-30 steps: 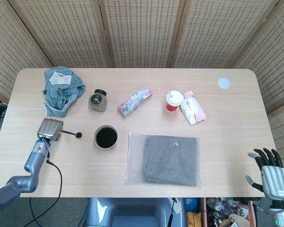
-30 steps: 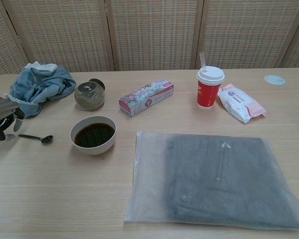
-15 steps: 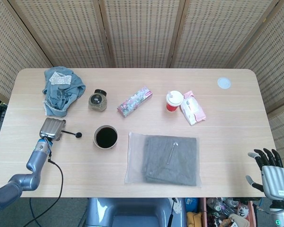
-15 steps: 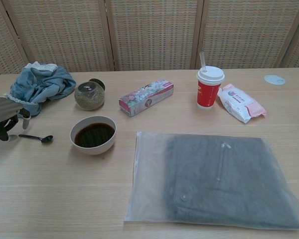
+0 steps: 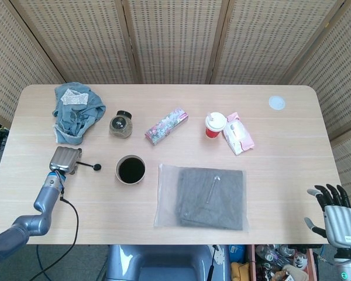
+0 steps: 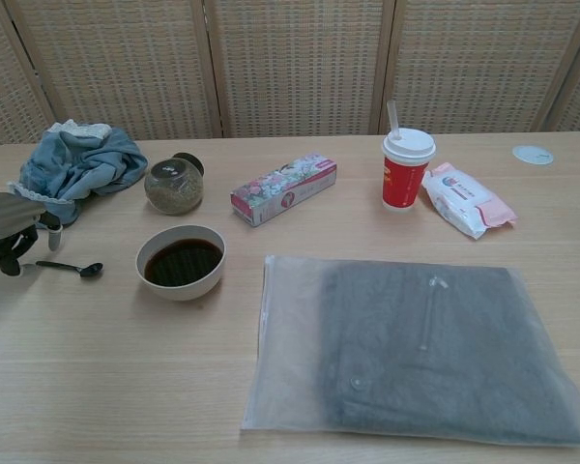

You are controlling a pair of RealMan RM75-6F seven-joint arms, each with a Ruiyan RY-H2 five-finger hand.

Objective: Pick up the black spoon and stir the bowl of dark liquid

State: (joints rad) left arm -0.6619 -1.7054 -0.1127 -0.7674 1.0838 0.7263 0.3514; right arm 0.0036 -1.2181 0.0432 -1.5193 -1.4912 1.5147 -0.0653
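The black spoon (image 5: 89, 165) (image 6: 71, 267) lies flat on the table, its scoop end pointing at the white bowl of dark liquid (image 5: 131, 170) (image 6: 181, 261) just to its right. My left hand (image 5: 65, 159) (image 6: 10, 234) hangs over the handle's outer end with its fingers pointing down at the table on either side of it. Whether they pinch the handle is hidden. My right hand (image 5: 333, 213) shows only in the head view, beyond the table's near right corner, fingers spread and holding nothing.
Behind the spoon lies a crumpled blue cloth (image 5: 76, 111). A round jar (image 5: 121, 124), a flowered box (image 5: 166, 125), a red cup (image 5: 214, 124) and a wipes pack (image 5: 238, 133) line the middle. A bagged grey garment (image 5: 205, 196) lies right of the bowl.
My left hand has sunk a little lower over the spoon handle's end. The spoon and bowl have stayed put, and the right hand is still.
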